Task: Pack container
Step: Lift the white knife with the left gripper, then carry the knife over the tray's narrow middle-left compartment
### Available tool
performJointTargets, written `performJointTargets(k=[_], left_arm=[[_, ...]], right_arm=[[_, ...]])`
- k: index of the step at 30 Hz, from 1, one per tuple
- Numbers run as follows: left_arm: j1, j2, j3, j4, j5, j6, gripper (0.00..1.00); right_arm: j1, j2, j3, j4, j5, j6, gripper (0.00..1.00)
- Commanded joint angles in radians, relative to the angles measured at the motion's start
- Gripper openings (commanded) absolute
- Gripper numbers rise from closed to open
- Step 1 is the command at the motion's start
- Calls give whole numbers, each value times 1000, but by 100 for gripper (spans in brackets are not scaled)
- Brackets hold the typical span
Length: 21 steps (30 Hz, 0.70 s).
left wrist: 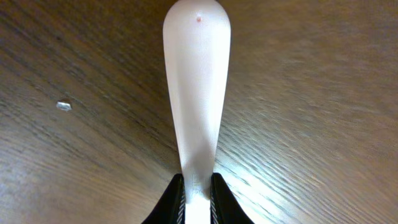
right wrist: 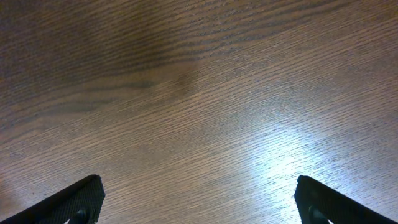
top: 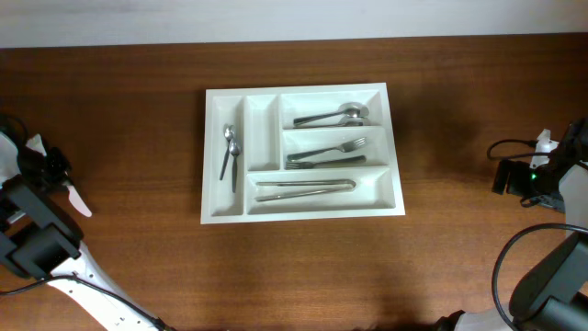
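Note:
The container (top: 262, 138), a white five-compartment tray, lies at the table's middle. It holds small spoons (top: 230, 152) in the far-left slot, larger spoons (top: 333, 117) at top right, forks (top: 326, 154) in the middle and tongs (top: 305, 188) in the bottom slot. At the table's far left, my left gripper (top: 57, 173) (left wrist: 198, 180) is shut on the narrow end of a white plastic utensil (left wrist: 196, 81) (top: 81, 202), whose broad rounded end points away over the wood. Far right, my right gripper (top: 513, 175) (right wrist: 199, 186) stands wide open over bare table with nothing between its fingers.
A tiny white speck (left wrist: 63, 106) lies on the wood left of the held utensil. The tray's second narrow slot holds nothing. Cables (top: 514, 147) loop around the right arm at the table's right edge.

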Motion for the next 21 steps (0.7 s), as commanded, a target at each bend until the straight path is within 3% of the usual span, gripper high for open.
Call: performJointTargets(k=[1,9,15,21], left_arm=[[-24,-8,103,-29,63,6,2],[-144,-87,267,-127,181,69,2],[-317,-145,296,-147,202,60,2],[-511,-148,295,-147,211,-84,2]], right_arm=[[0,5,0,2,-10,-3,99],[0,5,0,2,-9,-3,99],[0,5,0,2,-10,-3,99],[0,5,0,2,-10,-3,99]])
